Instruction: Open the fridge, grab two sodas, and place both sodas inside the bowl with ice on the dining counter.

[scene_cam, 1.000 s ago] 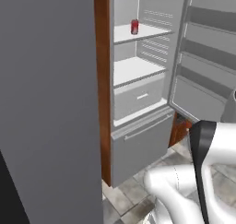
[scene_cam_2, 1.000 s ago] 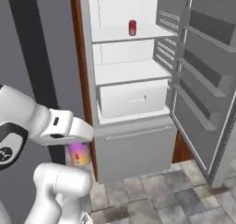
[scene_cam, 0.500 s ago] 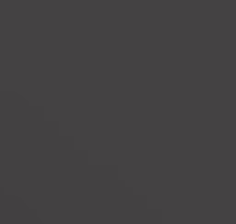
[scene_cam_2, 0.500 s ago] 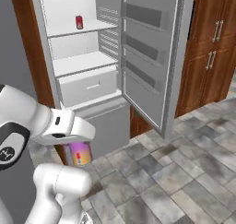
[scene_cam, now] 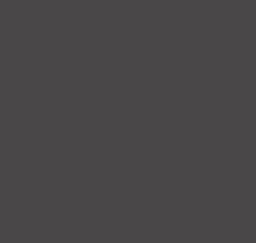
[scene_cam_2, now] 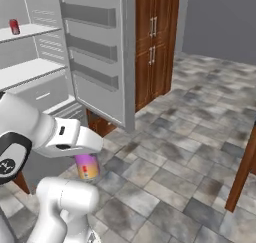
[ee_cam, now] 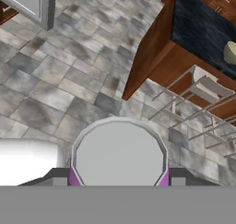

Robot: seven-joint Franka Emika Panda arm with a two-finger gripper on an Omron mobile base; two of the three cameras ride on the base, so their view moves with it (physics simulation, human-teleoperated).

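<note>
Now 2 sodas: 1 purple soda (scene_cam_2: 87,166) in hand (scene_cam_2: 88,163), 1 red soda (scene_cam_2: 14,26) in fridge (scene_cam_2: 95,57)

You will find no readable text, brand, number or sign here. The purple can (scene_cam_2: 86,166) below the white arm shows colour bands and a small red mark too blurred to read, and the red can (scene_cam_2: 14,26) on the fridge (scene_cam_2: 95,62) shelf is too small for you to make out any lettering.

1 red soda can (scene_cam_2: 14,26) stands on the fridge's upper shelf (scene_cam_2: 31,32)
</note>
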